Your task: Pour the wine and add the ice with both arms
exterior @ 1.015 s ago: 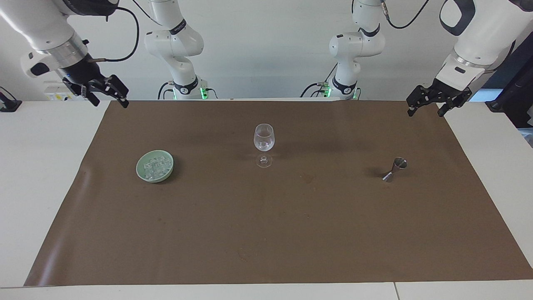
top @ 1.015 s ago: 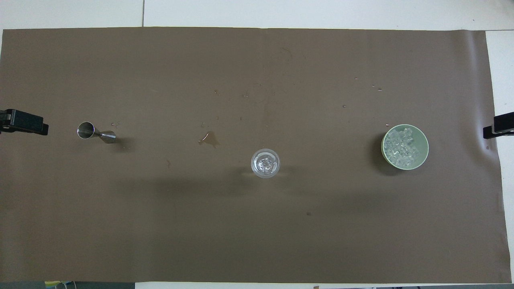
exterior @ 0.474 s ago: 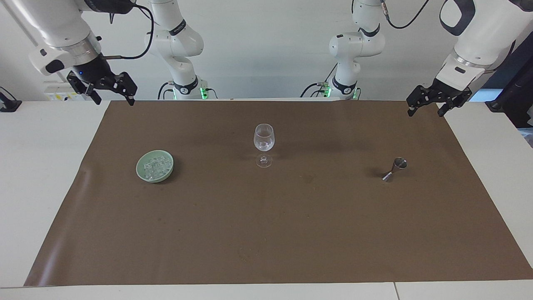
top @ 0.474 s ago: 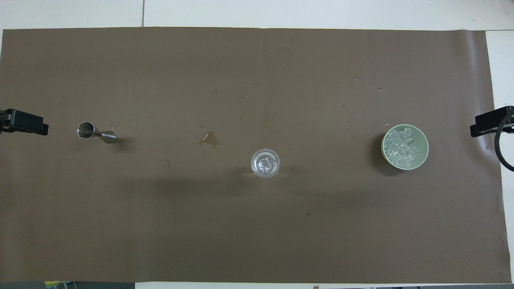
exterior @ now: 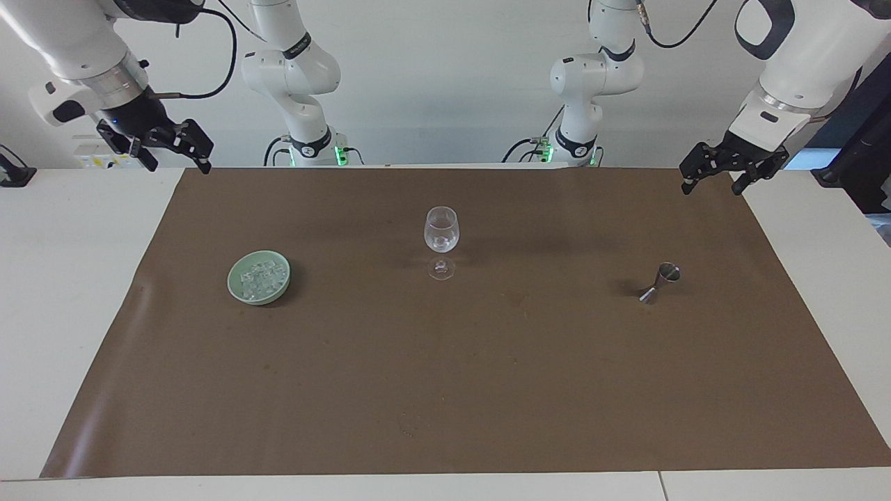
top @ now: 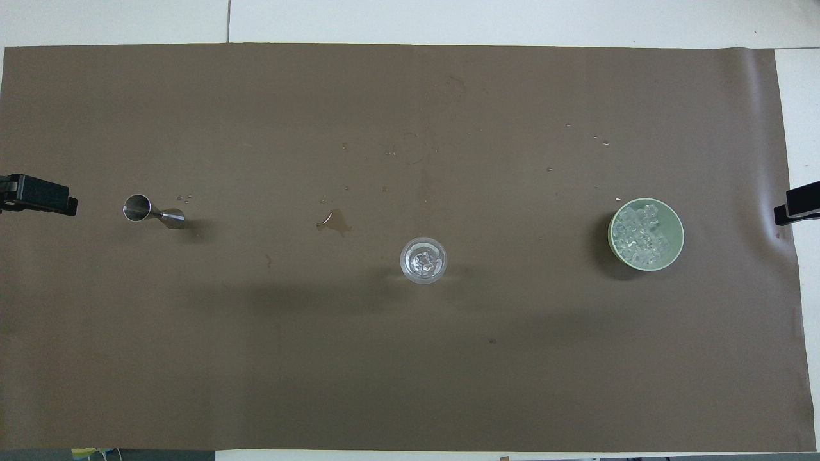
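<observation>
A clear stemmed wine glass stands mid-mat with some glassy ice pieces low in its bowl; wine itself I cannot make out. More ice is heaped in a pale green bowl toward the right arm's end. A small metal jigger sits toward the left arm's end. My right gripper hangs open and empty over the mat's right edge, about halfway along. My left gripper hangs open and empty over the mat's left edge, about halfway along.
A brown mat covers most of the white table. A small wet patch and scattered droplets lie on it between the jigger and the glass. Two further white arms stand at the robots' end.
The right gripper swung slightly toward the table's middle and came back out toward the mat's edge, now a little higher. The left arm, glass, bowl and jigger have not moved.
</observation>
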{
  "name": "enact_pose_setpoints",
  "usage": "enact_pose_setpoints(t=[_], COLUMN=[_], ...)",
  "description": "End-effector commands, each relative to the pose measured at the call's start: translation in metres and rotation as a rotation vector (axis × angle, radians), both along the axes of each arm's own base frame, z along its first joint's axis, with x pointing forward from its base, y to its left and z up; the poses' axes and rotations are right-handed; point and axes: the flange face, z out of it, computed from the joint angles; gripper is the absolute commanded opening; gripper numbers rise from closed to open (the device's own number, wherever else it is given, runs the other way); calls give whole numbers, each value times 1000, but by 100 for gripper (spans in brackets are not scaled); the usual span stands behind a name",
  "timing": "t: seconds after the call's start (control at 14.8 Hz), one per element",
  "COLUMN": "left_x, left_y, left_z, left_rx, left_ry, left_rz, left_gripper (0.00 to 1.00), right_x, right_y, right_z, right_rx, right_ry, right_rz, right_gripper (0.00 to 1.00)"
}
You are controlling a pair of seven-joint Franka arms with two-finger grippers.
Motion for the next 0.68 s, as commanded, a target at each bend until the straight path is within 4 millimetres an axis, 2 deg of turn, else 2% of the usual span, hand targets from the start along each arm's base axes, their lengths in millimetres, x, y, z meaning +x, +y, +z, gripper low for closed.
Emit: enact_pose_setpoints(t=[0.0, 0.61], left_x=[-5, -5], left_y=[2, 2], left_z=[3, 3], left_rx=[21, 21], left_ry=[-2, -2], left_rz=[-8, -8], left_gripper=[100, 100], right_x=[-1, 0], right_y=[-2, -5], right_z=[4, 3], right_rx=[6, 4], right_ry=[-29, -45], right_rz=[25, 67], right_gripper=[100, 100])
